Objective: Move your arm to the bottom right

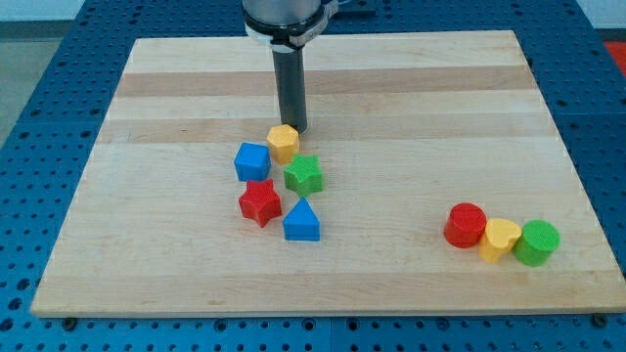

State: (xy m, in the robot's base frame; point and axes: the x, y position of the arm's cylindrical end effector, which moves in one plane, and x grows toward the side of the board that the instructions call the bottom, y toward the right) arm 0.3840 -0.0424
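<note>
My tip is the lower end of a dark rod that comes down from the view's top centre. It stands just above and to the right of a yellow hexagon block, touching or nearly touching it. Below lie a blue cube, a green star, a red star and a blue triangle, packed in a cluster. At the board's bottom right sit a red cylinder, a yellow heart-shaped block and a green cylinder in a row.
The wooden board lies on a blue perforated table. The arm's body hangs over the board's top edge.
</note>
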